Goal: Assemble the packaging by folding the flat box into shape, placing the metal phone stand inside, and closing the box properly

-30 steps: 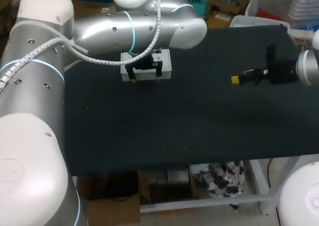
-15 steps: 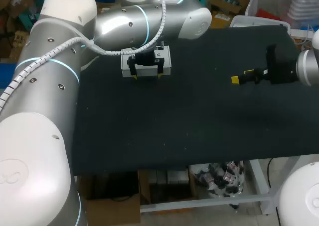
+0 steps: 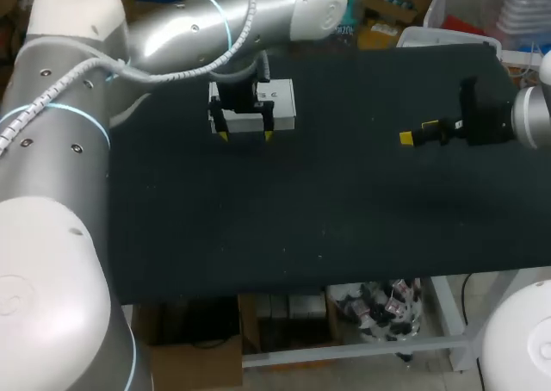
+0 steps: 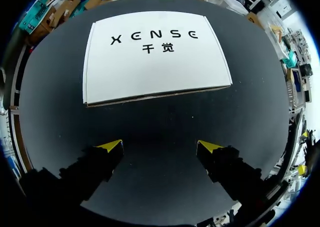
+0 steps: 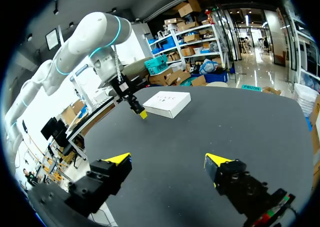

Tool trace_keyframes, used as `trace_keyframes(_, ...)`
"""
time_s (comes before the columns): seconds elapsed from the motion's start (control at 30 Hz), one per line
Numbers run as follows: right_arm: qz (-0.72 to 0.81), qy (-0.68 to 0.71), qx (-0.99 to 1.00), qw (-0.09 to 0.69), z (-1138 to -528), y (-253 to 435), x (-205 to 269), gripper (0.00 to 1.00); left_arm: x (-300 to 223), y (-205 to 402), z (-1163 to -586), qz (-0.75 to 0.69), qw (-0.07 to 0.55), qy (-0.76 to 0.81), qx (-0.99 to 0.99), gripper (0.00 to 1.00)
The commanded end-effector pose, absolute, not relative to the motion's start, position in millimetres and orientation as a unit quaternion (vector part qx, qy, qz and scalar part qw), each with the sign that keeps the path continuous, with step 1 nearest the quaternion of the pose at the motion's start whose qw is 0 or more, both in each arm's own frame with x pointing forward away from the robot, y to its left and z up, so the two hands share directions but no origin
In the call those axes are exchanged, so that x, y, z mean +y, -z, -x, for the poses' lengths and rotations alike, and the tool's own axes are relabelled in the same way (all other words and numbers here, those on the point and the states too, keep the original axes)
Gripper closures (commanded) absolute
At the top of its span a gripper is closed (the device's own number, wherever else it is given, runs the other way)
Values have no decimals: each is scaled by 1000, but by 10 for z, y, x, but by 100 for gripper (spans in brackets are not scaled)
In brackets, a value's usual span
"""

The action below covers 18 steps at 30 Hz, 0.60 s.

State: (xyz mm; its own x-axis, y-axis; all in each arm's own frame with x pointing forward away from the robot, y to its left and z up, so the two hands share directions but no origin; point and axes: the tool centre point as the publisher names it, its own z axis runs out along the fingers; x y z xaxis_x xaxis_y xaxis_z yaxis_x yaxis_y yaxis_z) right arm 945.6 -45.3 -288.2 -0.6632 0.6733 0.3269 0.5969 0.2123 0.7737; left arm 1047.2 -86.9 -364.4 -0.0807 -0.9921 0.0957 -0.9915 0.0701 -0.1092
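A flat, closed white box with dark print lies at the table's back left. My left gripper hovers over its near edge, fingers open and pointing down. In the left wrist view the box lies just ahead of the open left gripper, and nothing is between its yellow tips. My right gripper is at the right of the table, well away from the box, pointing left. In the right wrist view the right gripper is open and empty, and the box lies far ahead, beside my left arm's fingers.
The black table top stretches bare between the two grippers and toward the front edge. My left arm's upper links pass over the table's back left corner.
My left arm has swung its elbow and the left gripper has shifted a little to the left over the box. The box and my right arm have stayed put.
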Motion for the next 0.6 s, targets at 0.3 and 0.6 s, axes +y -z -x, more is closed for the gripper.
trace_keyframes(0.3,-407,-479,777,37,-9457,2877,-471,0,-493,3517,-9942,634,67,297,711,0)
trace_keyframes(0.6,-407,-479,777,37,-9457,2877,-471,0,-362,3451,-9820,602,84,365,705,0)
